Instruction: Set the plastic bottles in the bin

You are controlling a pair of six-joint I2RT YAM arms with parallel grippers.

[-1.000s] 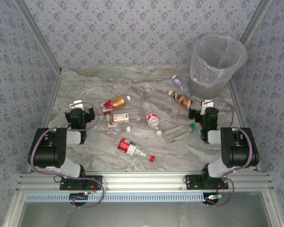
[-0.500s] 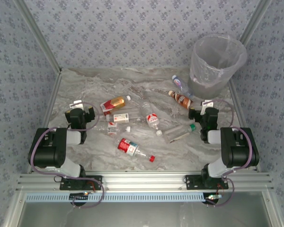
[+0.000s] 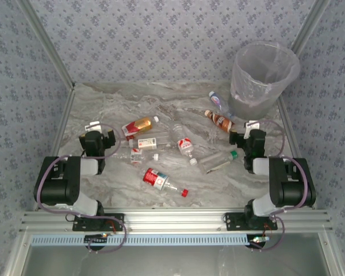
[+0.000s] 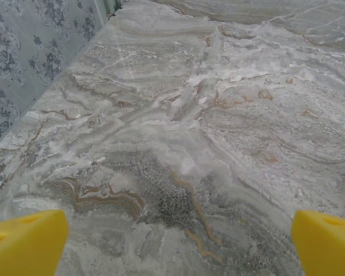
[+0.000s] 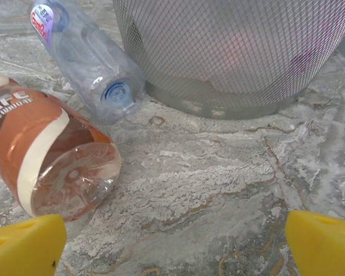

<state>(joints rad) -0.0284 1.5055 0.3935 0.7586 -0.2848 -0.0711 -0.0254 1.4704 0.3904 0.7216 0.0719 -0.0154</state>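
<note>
Hardly anything has shifted: the left hand [image 4: 175, 241] and right hand [image 5: 173, 244] stay spread and empty, the plastic bottles [image 3: 159, 179] lie scattered on the counter [image 3: 103, 103], and the far-right bin [image 3: 247, 103] apparently awaits its first.

You can read the white letters "AFE" on the brown-labelled bottle [image 5: 46, 155] to the left of the bin. The clear bottle [image 5: 86, 57] beyond it has print too small to read.
</note>
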